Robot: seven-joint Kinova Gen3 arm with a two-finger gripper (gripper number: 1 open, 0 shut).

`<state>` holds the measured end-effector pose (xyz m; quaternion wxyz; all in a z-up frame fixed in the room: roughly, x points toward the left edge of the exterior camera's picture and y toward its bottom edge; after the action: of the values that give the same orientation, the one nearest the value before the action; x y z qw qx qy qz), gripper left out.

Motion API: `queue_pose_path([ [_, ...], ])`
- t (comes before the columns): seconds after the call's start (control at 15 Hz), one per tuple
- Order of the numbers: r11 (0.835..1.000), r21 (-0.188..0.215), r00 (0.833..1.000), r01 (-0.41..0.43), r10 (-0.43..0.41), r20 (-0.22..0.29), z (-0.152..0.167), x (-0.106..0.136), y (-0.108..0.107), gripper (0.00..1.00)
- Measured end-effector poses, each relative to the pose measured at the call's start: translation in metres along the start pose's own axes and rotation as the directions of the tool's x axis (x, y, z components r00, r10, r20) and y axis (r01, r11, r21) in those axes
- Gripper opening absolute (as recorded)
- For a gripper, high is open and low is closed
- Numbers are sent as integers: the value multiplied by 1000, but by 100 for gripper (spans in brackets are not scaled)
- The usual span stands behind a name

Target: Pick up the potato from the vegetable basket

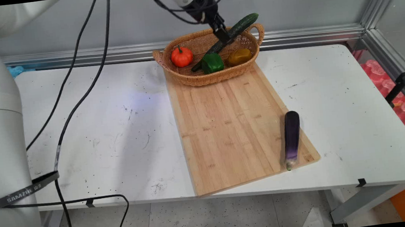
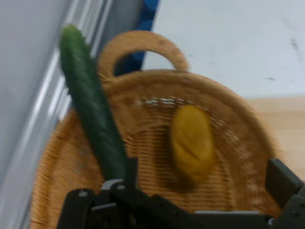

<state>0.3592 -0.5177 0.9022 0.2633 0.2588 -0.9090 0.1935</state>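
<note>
Tool (image 1: 225, 40) above wicker basket (image 1: 183, 76) at surface's far edge, closed on cucumber (image 1: 244, 23), gripping it near mid-length. Cucumber long axis tilted: upper end past basket's right handle toward back wall, lower end down inside basket beside green pepper (image 1: 212, 63). Hand view: cucumber (image 2: 90, 109) runs up-left from the fingers, yellow vegetable (image 2: 191, 143) lies in basket just beside. Orange pumpkin (image 1: 181, 56) at basket's left end. Eggplant (image 1: 291, 138) (well apart) on cutting board (image 1: 226, 126), near surface's near edge.
</note>
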Motion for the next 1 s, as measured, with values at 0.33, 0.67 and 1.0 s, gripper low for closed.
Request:
queue_pose_path([
  [0.33,999,-1,999,-32,32,0,18,5,-27,100],
  [0.67,999,-45,1000,-30,30,-7,42,1,-37,100],
  [1.0,997,-81,1000,-4,3,-12,70,-8,-29,100],
])
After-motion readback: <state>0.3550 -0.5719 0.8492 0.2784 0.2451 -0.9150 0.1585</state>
